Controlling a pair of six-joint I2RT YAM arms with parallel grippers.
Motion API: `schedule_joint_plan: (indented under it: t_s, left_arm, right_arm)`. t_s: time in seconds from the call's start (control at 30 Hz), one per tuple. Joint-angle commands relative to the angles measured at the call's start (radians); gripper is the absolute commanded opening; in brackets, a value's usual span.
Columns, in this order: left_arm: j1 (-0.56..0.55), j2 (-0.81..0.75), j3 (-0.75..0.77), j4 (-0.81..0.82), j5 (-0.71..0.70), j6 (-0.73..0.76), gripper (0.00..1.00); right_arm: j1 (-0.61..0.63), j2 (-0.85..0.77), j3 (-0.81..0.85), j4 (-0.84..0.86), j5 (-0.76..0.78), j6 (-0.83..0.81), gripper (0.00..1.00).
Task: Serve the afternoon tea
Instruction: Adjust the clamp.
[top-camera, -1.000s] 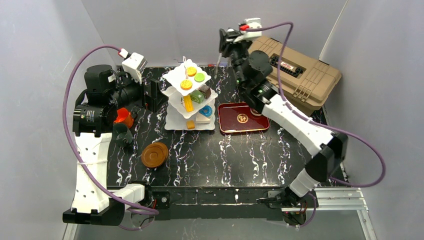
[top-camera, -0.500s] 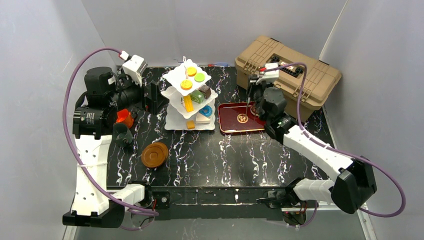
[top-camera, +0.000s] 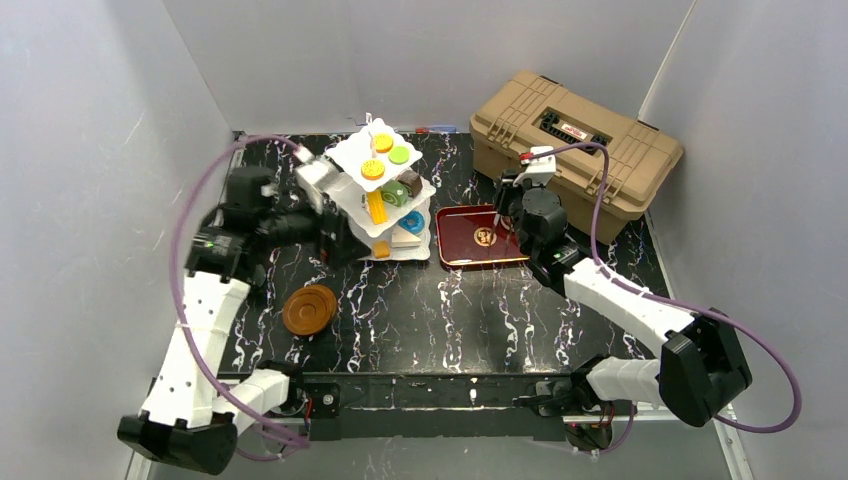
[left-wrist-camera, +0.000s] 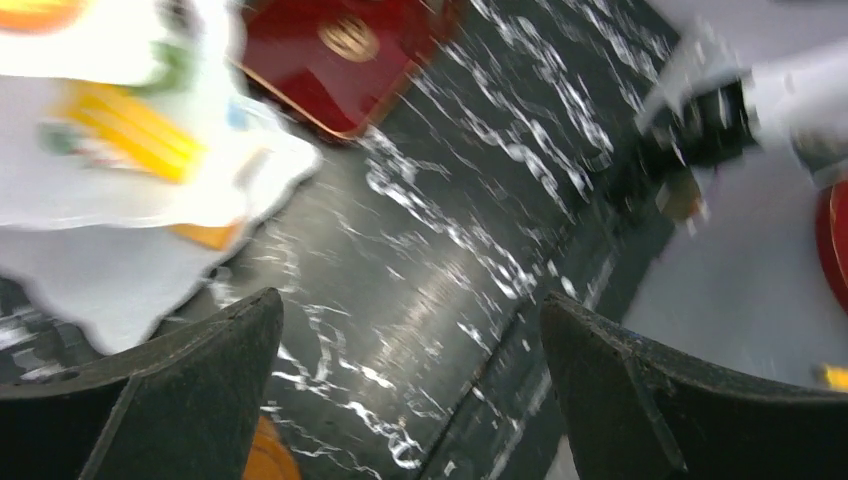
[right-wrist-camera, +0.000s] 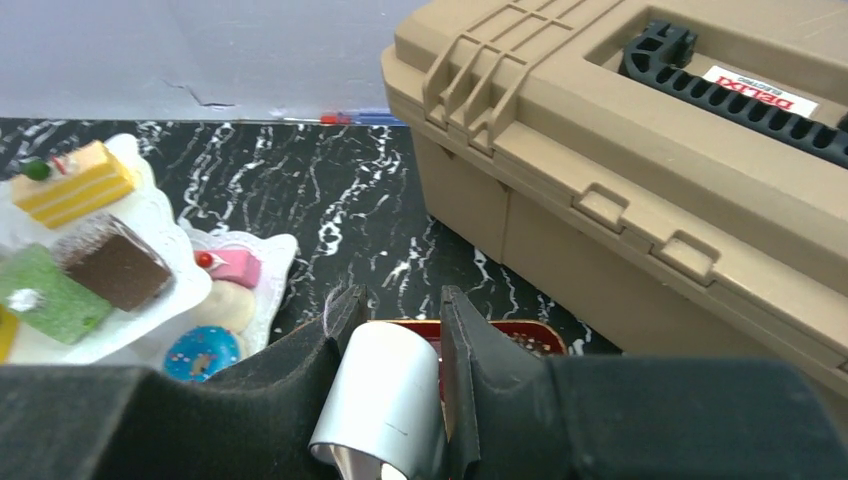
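Facing labelled toolbox (right-wrist-camera: 640, 170): right end effector (right-wrist-camera: 398, 305)

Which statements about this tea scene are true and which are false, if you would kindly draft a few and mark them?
1. The tan toolbox is closed. True.
2. The right gripper is empty. False: it is shut on the metal tongs.
3. The brown saucers lie on the red tray. False: they sit on the table, well apart from the tray.
4. The left gripper is open with nothing between its fingers. True.
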Motion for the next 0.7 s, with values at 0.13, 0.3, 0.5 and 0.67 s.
schedule_joint_plan:
  t_s: [0.13, 0.3, 0.5, 0.67]
  left_arm:
    - [-0.504, 0.088, -0.118, 0.318, -0.337, 0.030, 0.98]
    - [-0.639, 0.236, -0.046, 0.452, -0.445, 0.017, 0.98]
    - [-0.719, 0.341, 0.021, 0.486, -0.433, -0.004, 0.98]
    - [-0.738, 0.380, 0.032, 0.528, -0.409, -0.051, 0.98]
  right_arm:
    - [0.000, -0.089, 0.161, -0.145, -0.091, 0.196, 0.01]
    - [0.000, -0.164, 0.172, -0.247, -0.170, 0.279, 0.01]
    - [0.000, -0.259, 0.167, -0.306, -0.248, 0.381, 0.01]
    - [0.000, -0.319, 0.141, -0.280, -0.307, 0.468, 0.01]
